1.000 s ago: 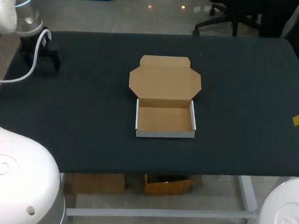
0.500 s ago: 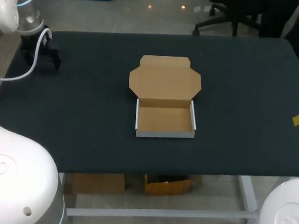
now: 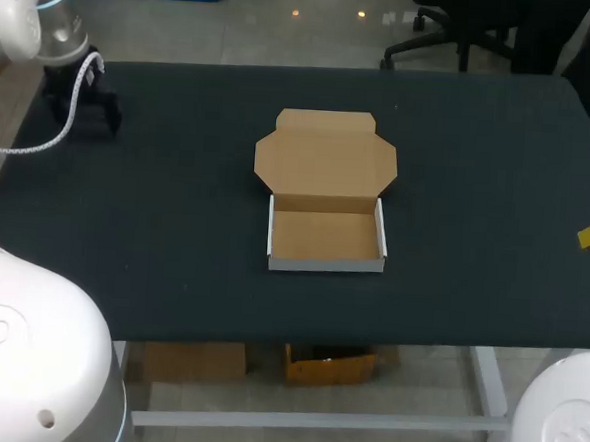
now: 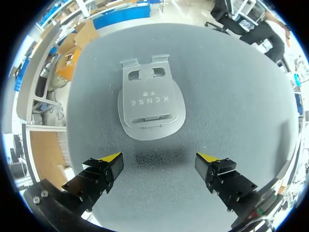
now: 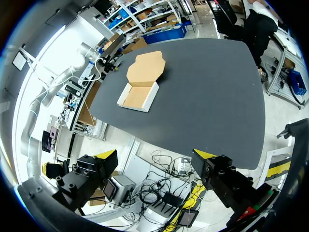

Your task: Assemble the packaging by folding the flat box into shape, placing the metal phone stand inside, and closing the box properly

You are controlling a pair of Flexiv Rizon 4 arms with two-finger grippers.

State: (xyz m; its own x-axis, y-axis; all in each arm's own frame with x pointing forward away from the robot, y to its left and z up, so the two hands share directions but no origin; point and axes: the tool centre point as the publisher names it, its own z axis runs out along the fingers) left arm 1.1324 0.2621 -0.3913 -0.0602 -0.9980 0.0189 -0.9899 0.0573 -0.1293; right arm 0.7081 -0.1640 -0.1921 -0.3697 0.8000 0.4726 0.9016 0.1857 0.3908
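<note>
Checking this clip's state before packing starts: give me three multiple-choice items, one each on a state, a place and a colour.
1. The box has its lid: A shut; B torn off; C open.
2. The stand lies: A in the box; B on the table ahead of the left gripper; C on the lid.
3. The box's inside is: A brown; B blue; C green.
Answers: C, the lid lies folded back; B, the left wrist view shows it there; A, brown cardboard shows in the head view.
</note>
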